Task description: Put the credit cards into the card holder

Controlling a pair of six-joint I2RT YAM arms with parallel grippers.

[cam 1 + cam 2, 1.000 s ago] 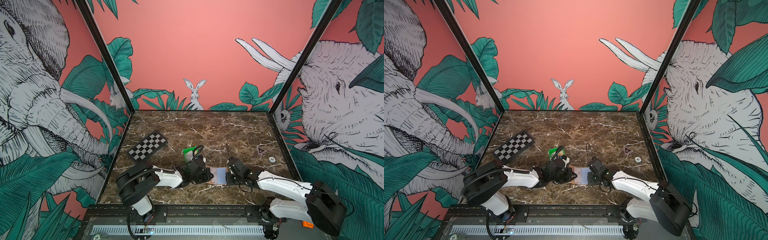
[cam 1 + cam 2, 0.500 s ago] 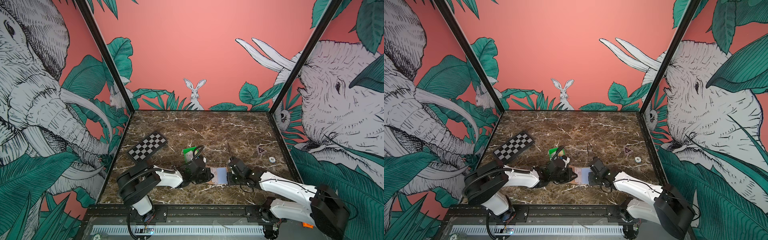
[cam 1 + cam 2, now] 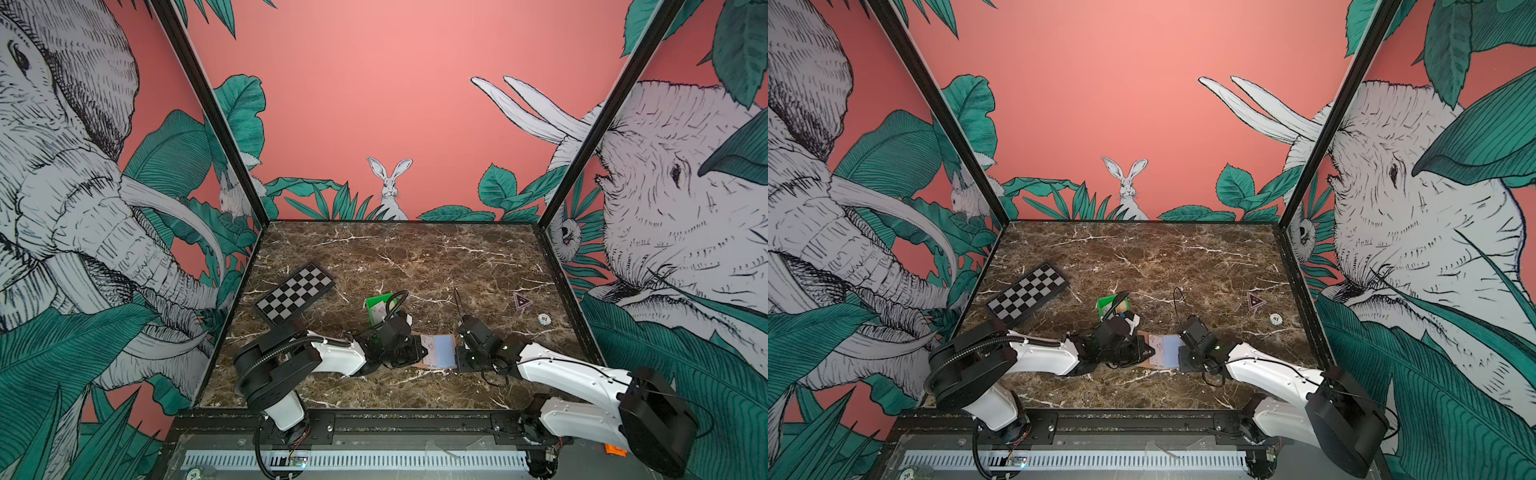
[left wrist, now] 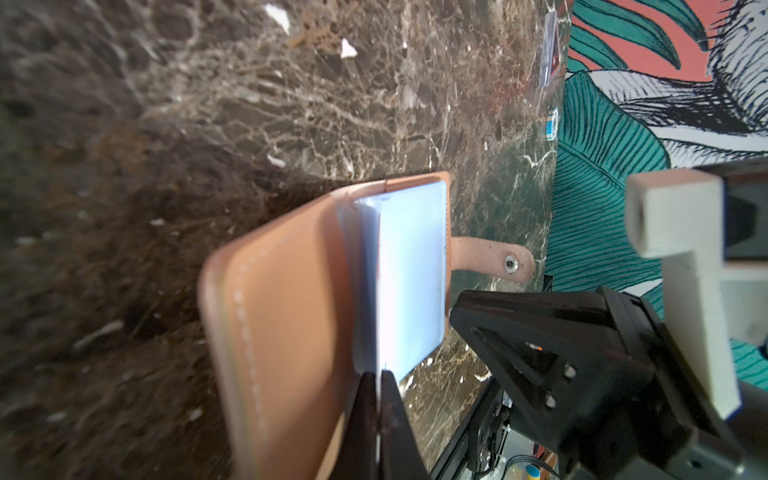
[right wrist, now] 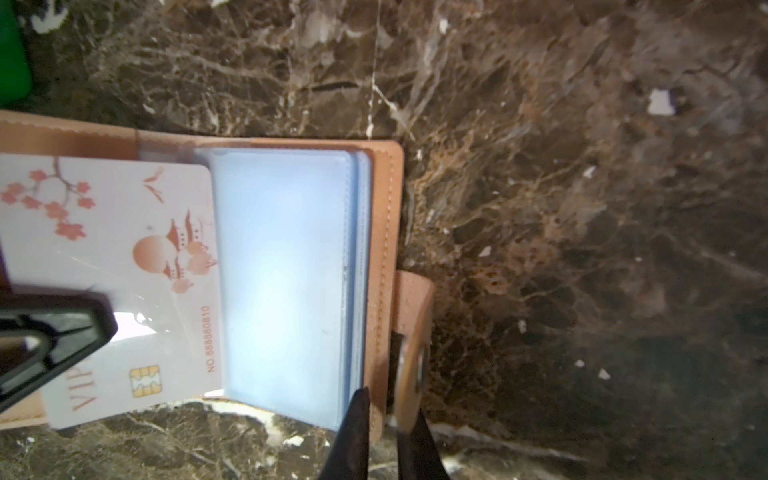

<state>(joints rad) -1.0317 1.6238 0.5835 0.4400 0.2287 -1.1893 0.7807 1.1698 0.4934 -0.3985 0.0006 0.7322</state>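
Observation:
The tan card holder (image 3: 449, 337) (image 3: 1147, 361) lies open on the marble between both grippers, pale blue sleeves (image 5: 282, 270) (image 4: 411, 270) showing. My left gripper (image 3: 420, 353) (image 3: 1148, 352) (image 4: 378, 374) is shut on a white credit card (image 5: 124, 249) (image 3: 428, 348) printed with pink blossoms. The card's edge sits at the sleeves. My right gripper (image 3: 459, 353) (image 3: 1181, 353) (image 5: 380, 399) is shut on the card holder's outer cover edge (image 5: 382, 232) beside its snap tab (image 4: 494, 259). More credit cards (image 3: 380, 312) stand in a green tray (image 3: 376, 300) behind the left gripper.
A black-and-white checkered board (image 3: 297, 293) lies at the back left. A small round token (image 3: 544, 319) and a triangle sticker (image 3: 523, 300) sit at the right. A thin black cable (image 3: 457, 299) rises behind the right gripper. The front rail (image 3: 395, 419) runs at the bases of both arms.
The right arm has shifted slightly to the right and its elbow has sunk a little. The left gripper, the card and the card holder stay where they were.

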